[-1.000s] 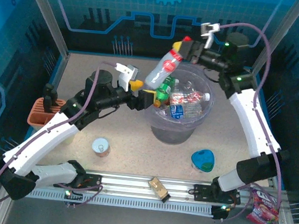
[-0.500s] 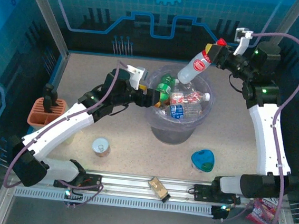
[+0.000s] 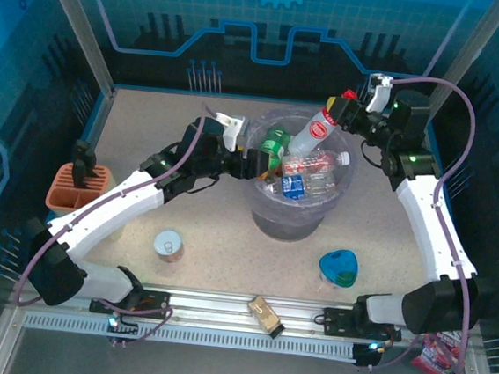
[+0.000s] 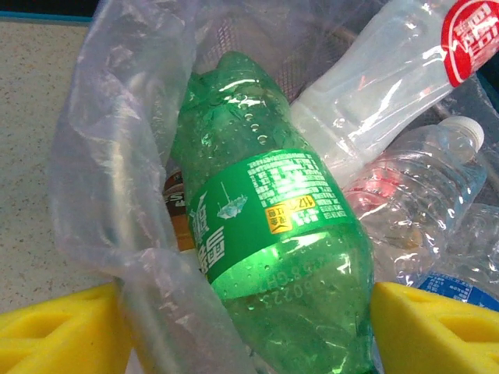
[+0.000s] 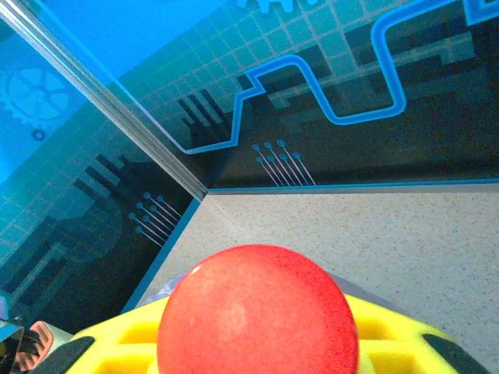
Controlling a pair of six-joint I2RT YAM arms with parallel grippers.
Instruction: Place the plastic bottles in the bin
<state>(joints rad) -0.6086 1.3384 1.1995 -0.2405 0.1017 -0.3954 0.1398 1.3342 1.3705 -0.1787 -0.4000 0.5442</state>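
Two arms meet over the bin [image 3: 273, 214] at mid-table [image 3: 150, 116], where several plastic bottles already lie heaped inside: the right gripper [image 3: 339, 105] is clamped on the neck of a red-capped bottle [image 3: 312, 133] that slants base-down across the far rim, while the left gripper [image 3: 256, 163] stands open at the near-left rim, its yellow fingers [image 4: 54, 331] set either side of a green bottle [image 4: 273, 226] that rests high against the wall. The likeliest trouble is on the left, where a fold of the clear liner [image 4: 117, 156] sits between one finger and the green bottle; closing or pulling back from here could snag the film, drag the liner up and tip the bottle out over the rim. On the right, letting go while the neck hangs outside the rim could let the slanted bottle pivot backwards onto the table. The overhead camera gives the slant and both arms' approach; the left wrist camera alone reveals the liner fold and the gap beside the green bottle, and the right wrist camera shows the red cap [image 5: 257, 312] seated snugly between its fingers
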